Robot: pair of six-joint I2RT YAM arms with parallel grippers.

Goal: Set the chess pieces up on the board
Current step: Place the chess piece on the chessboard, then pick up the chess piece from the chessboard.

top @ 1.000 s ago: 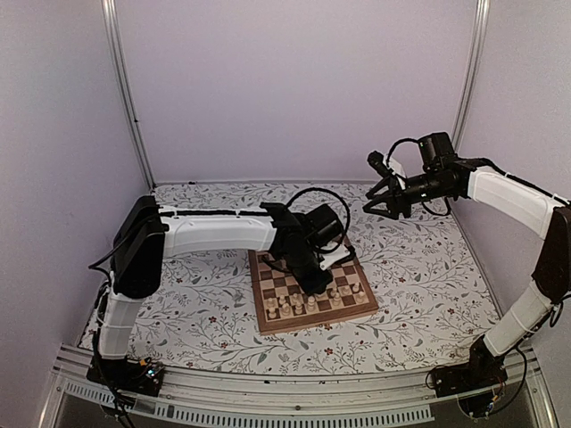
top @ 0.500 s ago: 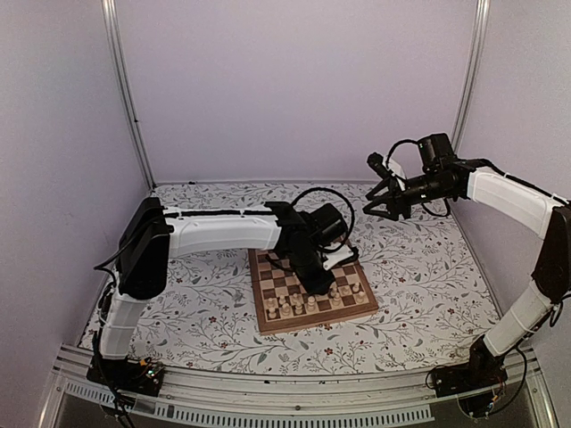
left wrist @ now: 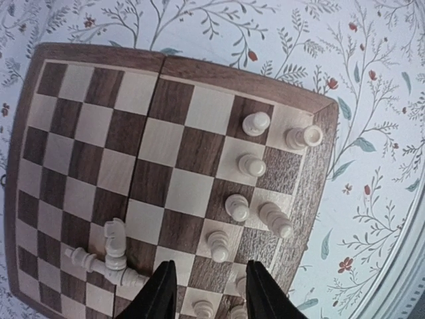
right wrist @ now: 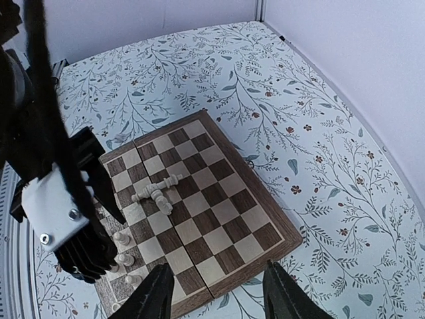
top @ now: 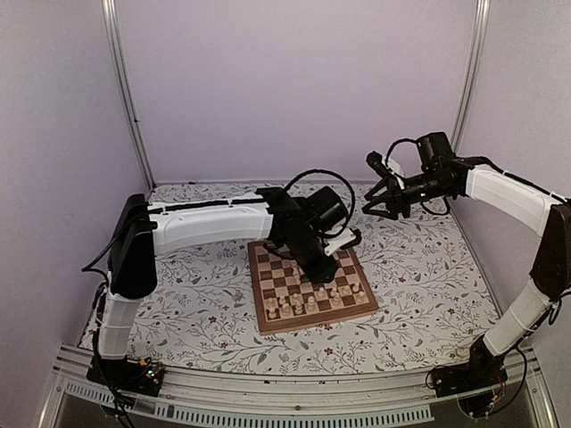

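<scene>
The setup looks partly done: several standing pieces [left wrist: 251,165] fill two rows along the near edge of the board [left wrist: 172,133], while a few fallen pieces [left wrist: 113,256] lie heaped nearer its middle and are not yet stood up. The longest of these lies flat, its long axis across the squares, base toward the rows and top pointing away. The left gripper [left wrist: 210,269] hangs over the board just beside the rows, jaws parted and empty; the right gripper [right wrist: 219,269] hovers well beyond the board's far right corner, likewise spread around nothing.
</scene>
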